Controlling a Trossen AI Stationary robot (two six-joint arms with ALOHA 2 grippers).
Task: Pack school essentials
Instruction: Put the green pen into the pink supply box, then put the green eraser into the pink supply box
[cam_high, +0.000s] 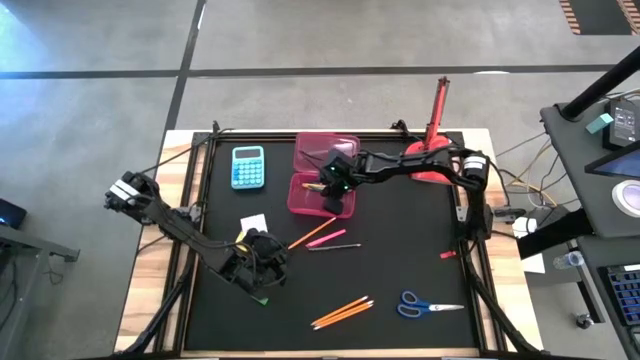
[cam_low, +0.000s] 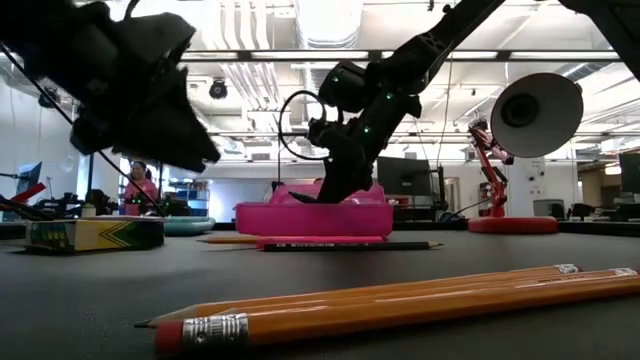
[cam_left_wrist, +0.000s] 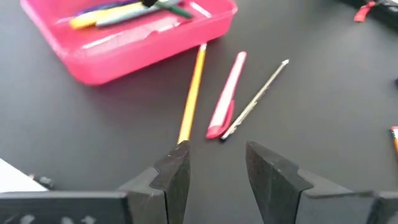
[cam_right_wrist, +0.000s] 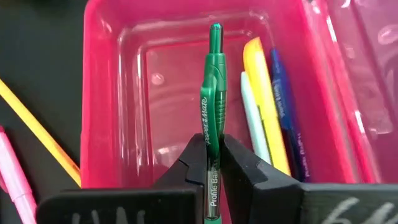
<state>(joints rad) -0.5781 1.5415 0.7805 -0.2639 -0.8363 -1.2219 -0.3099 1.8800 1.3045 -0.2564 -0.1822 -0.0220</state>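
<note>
Two end effectors at work over black surface (cam_high: 400, 250). Right end effector (cam_right_wrist: 213, 163) clamped on green pen (cam_right_wrist: 212, 106), held just above pink case (cam_high: 322, 192) at upper centre of high view; yellow highlighter (cam_right_wrist: 266, 99), pale pen (cam_right_wrist: 254, 118) and blue pen (cam_right_wrist: 283, 99) already inside. Left end effector (cam_left_wrist: 214, 171) hovered lower left of centre, fingers apart, near orange pencil (cam_left_wrist: 192, 93), pink pen (cam_left_wrist: 226, 93) and thin dark pencil (cam_left_wrist: 258, 96). Three orange pencils (cam_high: 342, 312) and blue-handled scissors (cam_high: 425, 304) lay toward bottom. Calculator (cam_high: 248, 167) sat upper left.
</note>
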